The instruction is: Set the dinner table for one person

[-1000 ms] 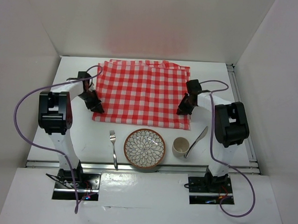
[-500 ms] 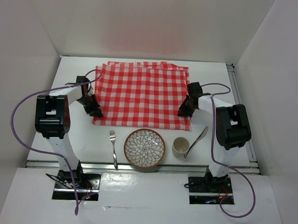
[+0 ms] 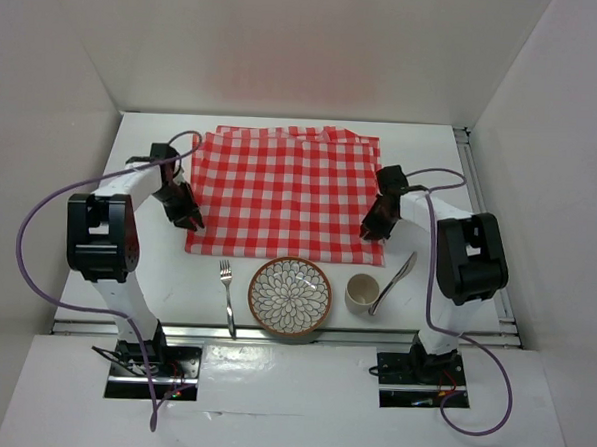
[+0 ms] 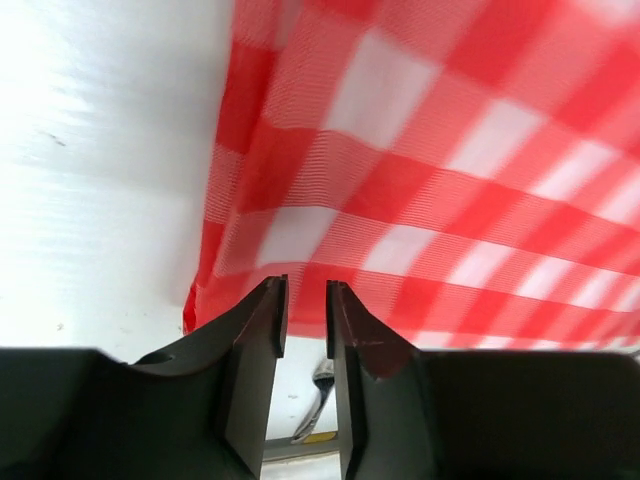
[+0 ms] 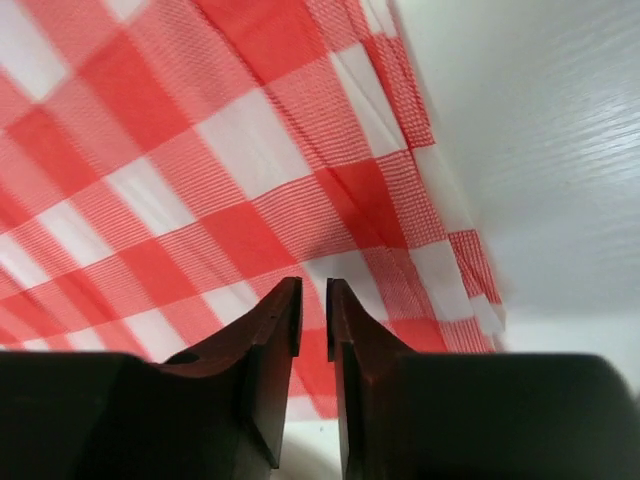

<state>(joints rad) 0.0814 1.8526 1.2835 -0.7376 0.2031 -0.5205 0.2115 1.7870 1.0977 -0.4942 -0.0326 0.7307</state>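
Observation:
A red-and-white checked cloth lies flat on the white dinner table. My left gripper hovers at the cloth's near-left corner. In the left wrist view its jaws stand a narrow slit apart with nothing between them, and the cloth lies just beyond the tips. My right gripper is over the cloth's near-right corner. Its jaws are also a slit apart and empty, above the cloth.
Along the near edge lie a fork, a flower-patterned plate, a cream cup and a knife. The fork's tines show through the left jaws. White walls enclose the table on three sides.
The cloth's near edge has slid slightly toward the plate and its left edge has straightened. Both grippers shifted a little outward and nearer at the cloth's near corners.

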